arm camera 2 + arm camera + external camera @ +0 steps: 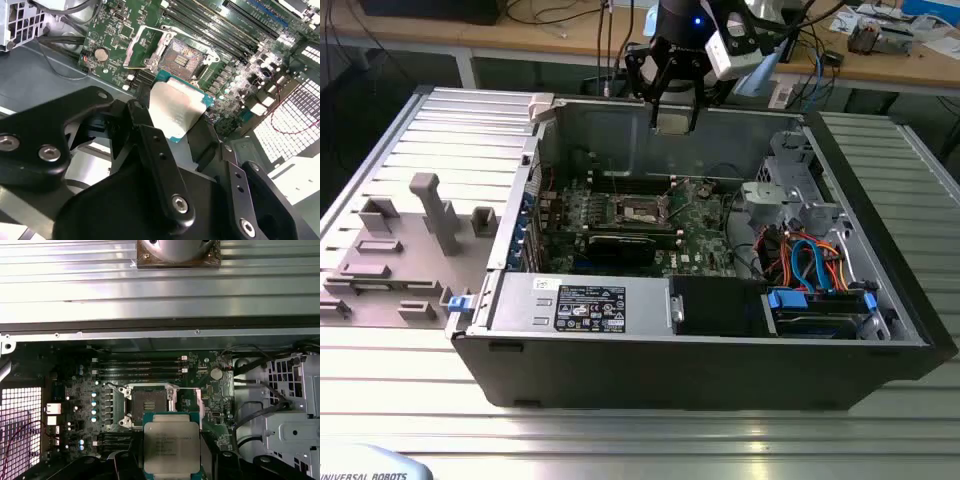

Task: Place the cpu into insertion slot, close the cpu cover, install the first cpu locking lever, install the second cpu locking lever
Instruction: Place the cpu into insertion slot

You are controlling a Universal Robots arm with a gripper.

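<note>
The black, multi-link gripper [675,100] hangs above the far wall of the open black-and-grey computer case [700,370], which lies on its side on a ribbed aluminium table [620,440]. Its fingers [150,140] are clamped on the cpu [176,110], a small flat square chip with a pale silver-grey metal top and a thin teal edge. One finger presses on each of two opposite sides. In the exterior view the cpu [675,122] shows as a pale patch just under the gripper, well above the board.

The insertion slot [182,59], a small square socket with a dark centre and a silver metal rim, sits on the green motherboard [120,25] and holds no chip. In the first wrist view the held cpu [171,447] appears just beside the insertion slot [149,402] but apart from it. The cpu cover [134,49], a thin silver-grey metal frame with a square window, seems to stand swung up at one edge of the socket, though its exact angle is hard to judge.

Long, narrow dark memory slots [140,371] run beside the socket, and a round silver coin battery [216,373] lies near its other side. In the exterior view a grey metal power supply box [582,300] with a black label fills the near part of the case. Blue and orange cables [805,262] lie towards the exterior view's right. A grey moulded fixture tray [380,250] rests on the table at the exterior view's left.
</note>
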